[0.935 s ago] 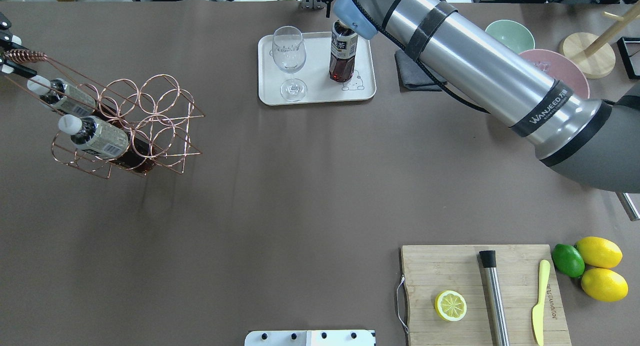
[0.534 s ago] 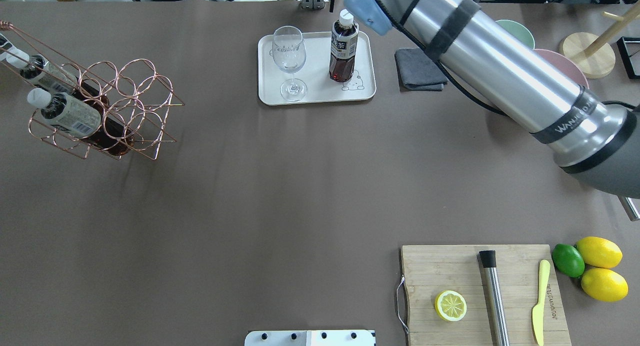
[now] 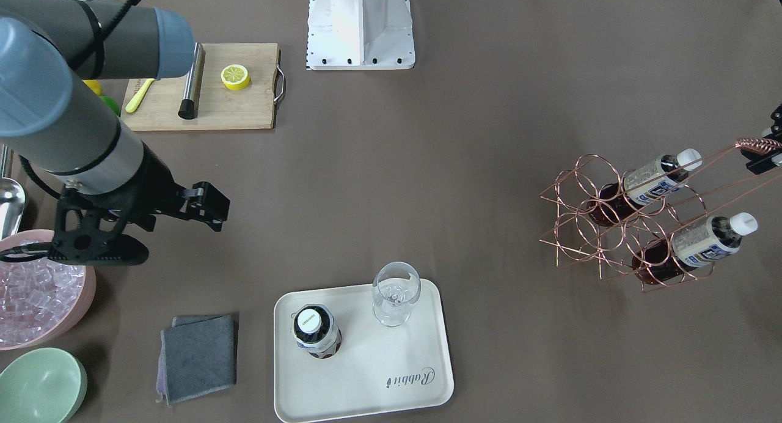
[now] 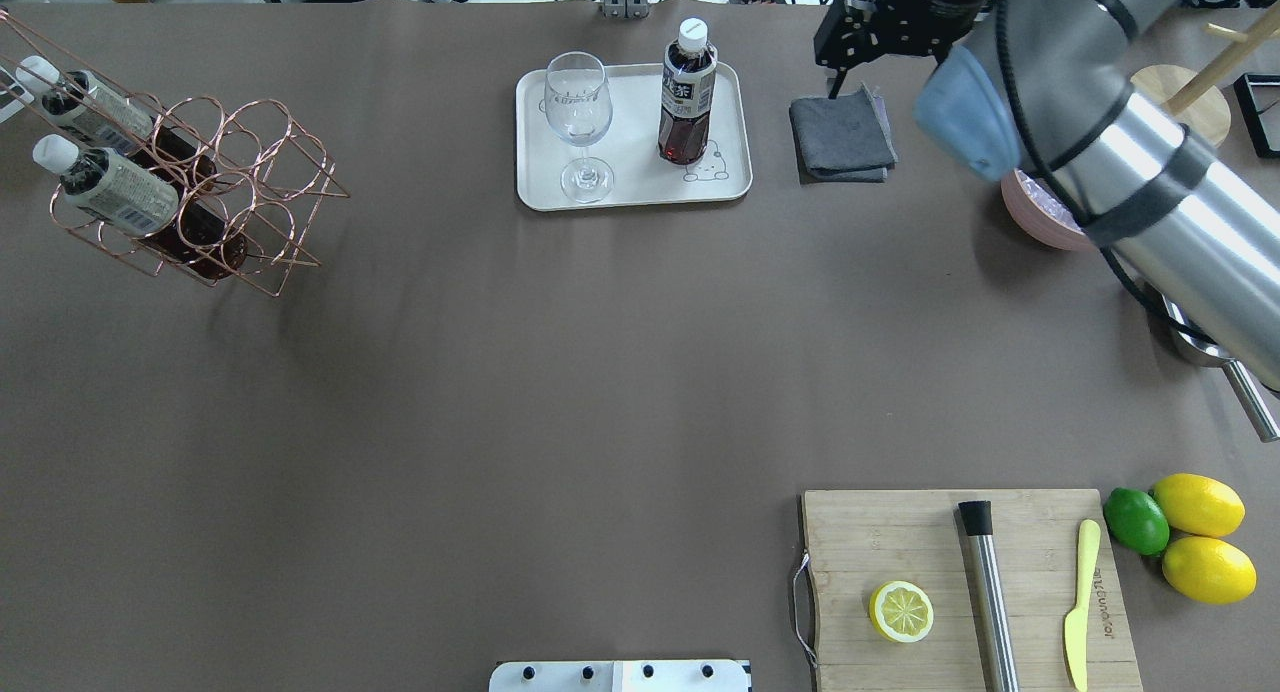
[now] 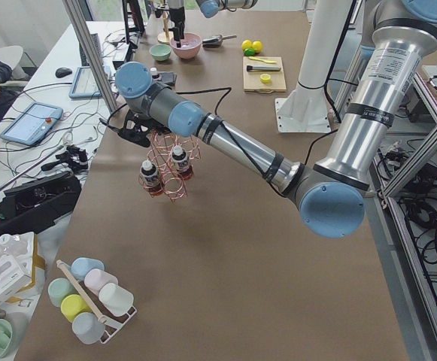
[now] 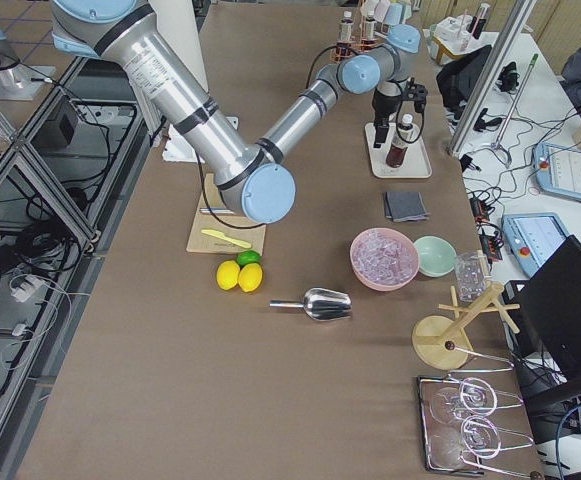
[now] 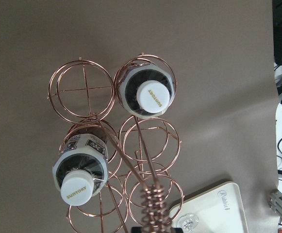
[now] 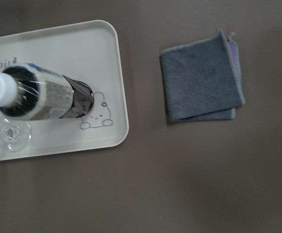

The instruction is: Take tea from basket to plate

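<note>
One tea bottle [image 4: 686,102] stands upright on the cream plate [image 4: 640,177], beside the bear drawing, with nothing touching it. My right gripper [image 3: 211,208] hangs open and empty off the plate's right end, above the grey cloth [image 4: 842,132]. The copper wire basket [image 4: 215,187] hangs tilted above the table's far left. My left gripper [image 3: 760,154] is shut on the basket's coiled handle [image 7: 153,208]. Two more tea bottles [image 7: 150,92] [image 7: 80,170] sit in its ring cells.
A wine glass [image 4: 578,122] shares the plate. A pink bowl of ice [image 3: 36,294] and a green bowl [image 3: 40,386] lie under the right arm. A cutting board [image 4: 1030,532] with lemon half, muddler and knife sits front right, citrus [image 4: 1190,532] beside it.
The right arm has drawn away from the bottle on the plate, moving right past the cloth. The left arm has carried the basket farther left and back.
</note>
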